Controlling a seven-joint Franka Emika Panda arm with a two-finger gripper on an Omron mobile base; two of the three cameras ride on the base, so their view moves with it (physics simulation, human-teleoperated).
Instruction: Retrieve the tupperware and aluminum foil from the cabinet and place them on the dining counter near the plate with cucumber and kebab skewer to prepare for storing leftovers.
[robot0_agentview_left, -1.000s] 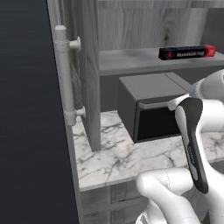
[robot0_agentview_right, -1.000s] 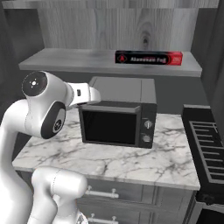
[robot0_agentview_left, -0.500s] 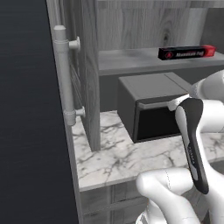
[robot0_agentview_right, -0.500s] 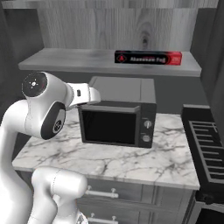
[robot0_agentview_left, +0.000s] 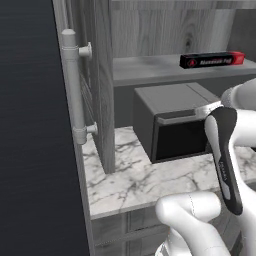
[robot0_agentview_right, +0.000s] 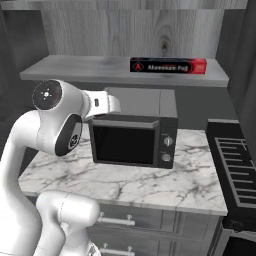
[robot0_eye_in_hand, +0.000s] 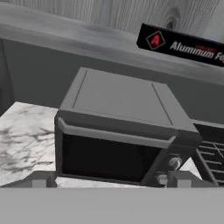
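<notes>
Microwave (robot0_agentview_right: 134, 136): dark grey, glass door, handle bar along the door's top edge, two knobs (robot0_agentview_right: 167, 148) at right; stands on marble countertop (robot0_agentview_right: 150, 182). Grey drawer fronts (robot0_agentview_right: 125, 220) with metal pulls below. Black stove (robot0_agentview_right: 235, 170) adjoins the countertop's right end.

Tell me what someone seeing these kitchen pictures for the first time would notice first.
Probably the aluminum foil, a black box with a red right end, lying alone on the shelf of the open cabinet. Just below it a dark microwave stands on the marble counter, and the white robot arm rises in front of it. In the left base view the cabinet door stands open, its metal handle prominent.
</notes>
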